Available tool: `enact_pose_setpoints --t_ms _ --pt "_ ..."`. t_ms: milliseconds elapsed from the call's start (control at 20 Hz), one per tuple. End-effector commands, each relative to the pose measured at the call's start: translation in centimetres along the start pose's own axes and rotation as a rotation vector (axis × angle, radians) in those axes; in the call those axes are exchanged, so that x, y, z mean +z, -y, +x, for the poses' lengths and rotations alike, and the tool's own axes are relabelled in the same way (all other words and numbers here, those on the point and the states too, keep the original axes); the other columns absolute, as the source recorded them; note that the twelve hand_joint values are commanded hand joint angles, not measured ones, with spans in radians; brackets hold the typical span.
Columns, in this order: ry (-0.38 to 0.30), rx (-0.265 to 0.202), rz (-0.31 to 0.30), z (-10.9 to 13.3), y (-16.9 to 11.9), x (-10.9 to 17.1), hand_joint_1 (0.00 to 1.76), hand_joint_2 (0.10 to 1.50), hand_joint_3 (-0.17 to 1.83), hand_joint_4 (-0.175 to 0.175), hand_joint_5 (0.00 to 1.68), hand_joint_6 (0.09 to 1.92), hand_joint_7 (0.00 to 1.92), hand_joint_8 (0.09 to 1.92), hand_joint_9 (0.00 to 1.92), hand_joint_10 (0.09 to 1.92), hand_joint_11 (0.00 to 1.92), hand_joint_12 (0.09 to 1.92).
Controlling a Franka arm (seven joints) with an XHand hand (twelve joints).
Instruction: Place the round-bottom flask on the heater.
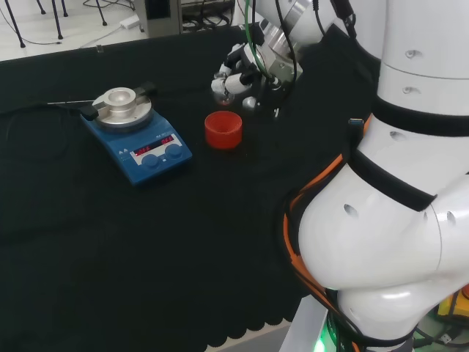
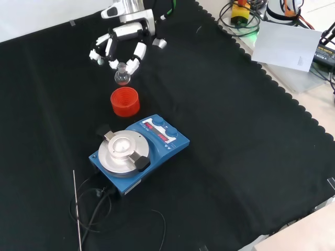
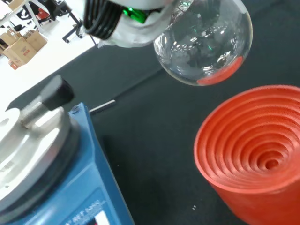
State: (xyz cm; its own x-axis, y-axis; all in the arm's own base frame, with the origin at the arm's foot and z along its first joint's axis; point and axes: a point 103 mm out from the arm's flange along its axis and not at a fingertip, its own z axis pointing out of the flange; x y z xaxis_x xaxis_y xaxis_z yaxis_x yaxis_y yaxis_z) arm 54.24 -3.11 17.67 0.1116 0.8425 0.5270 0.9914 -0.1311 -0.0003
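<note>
hand [image 2: 121,41]: fingers curled round flask neck
round-bottom flask [image 3: 204,44]: hanging under hand, just above red ribbed stand [image 2: 125,101]
handling: probably light, slick, fragile glass; neck hold suits
heater [image 2: 138,151]: beyond stand from hand

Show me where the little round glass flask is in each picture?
Head view: hard to make out; it would be within the hand, beyond the red ribbed stand.
Front view: the round-bottom flask hangs in the hand's fingers, just above the red stand.
Wrist view: the clear bulb hangs over the stand.
Shared landmark: the red stand beside the blue heater.
</note>
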Motion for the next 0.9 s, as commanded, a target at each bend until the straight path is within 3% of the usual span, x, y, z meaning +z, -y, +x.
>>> enact_pose_setpoints --t_ms 50,400,900 --pt "0.026 -0.027 0.007 2.5 1.7 -1.6 1.09 0.74 0.6 0.175 1.14 0.87 0.3 0.5 0.57 0.54 0.17 1.32" --pt "0.028 -0.054 0.022 4.8 1.1 -1.6 1.09 0.74 0.61 0.175 1.15 0.87 0.3 0.5 0.57 0.54 0.17 1.32" --pt "0.02 -0.154 0.052 11.1 -1.2 -1.2 1.09 0.73 0.62 0.175 1.15 0.87 0.31 0.5 0.57 0.54 0.17 1.32"
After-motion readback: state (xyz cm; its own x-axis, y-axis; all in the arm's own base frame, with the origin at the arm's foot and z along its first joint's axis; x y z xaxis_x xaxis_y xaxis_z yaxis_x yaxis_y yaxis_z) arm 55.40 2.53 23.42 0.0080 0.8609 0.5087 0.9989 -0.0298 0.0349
